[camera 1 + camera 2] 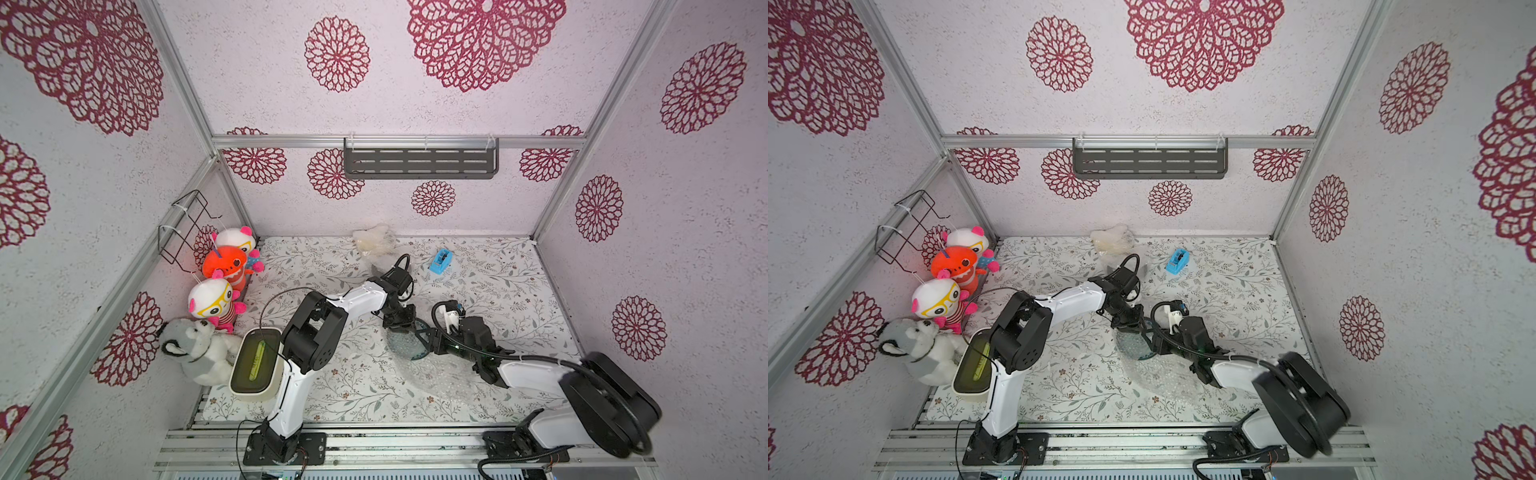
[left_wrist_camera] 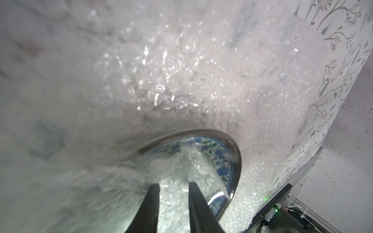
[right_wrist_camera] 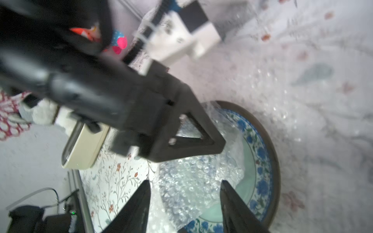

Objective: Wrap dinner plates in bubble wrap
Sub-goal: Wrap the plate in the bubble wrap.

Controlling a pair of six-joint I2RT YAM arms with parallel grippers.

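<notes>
- The plush toys (image 1: 216, 307) sit along the left wall. The cream container (image 1: 249, 395) with a dark green inside stands just beside them. Neither is part of the wrapping.
- At the back, a pale crinkled bundle (image 1: 374, 241) lies near the wall. I cannot tell whether a plate is inside it.
- The left gripper (image 2: 173, 184) reaches down over the middle of the floral tabletop (image 1: 498, 291). Its jaws are drawn narrow, still closing, with the bubble wrap (image 2: 171, 70) between them not yet pinched.
- The dinner plate (image 3: 261, 161) is pale blue-grey with a blue pattern and a dark edge. It lies flat on the wrap in the middle of the table, under both grippers. One flap of the sheet is folded over part of its face, and part of the patterned rim is bare. The rest of the sheet spreads over the table on the robot's side.
- The plate looks stiff, glazed and breakable, and fairly heavy for these jaws. It would likely slip if pinched on its face, so the rim is the place to hold it. Better still, leave it lying and move only the wrap.
- The wrap looks light, soft and springy. A loose flap will probably spring back open, so it is best taken at a free edge or corner, pulled across and held down.
- The right gripper (image 3: 185, 182) hangs just above the covered part of the plate. Its jaws are wide apart and hold nothing.
- The blue tape dispenser (image 1: 440, 261) stands further back, well apart from the plate.
</notes>
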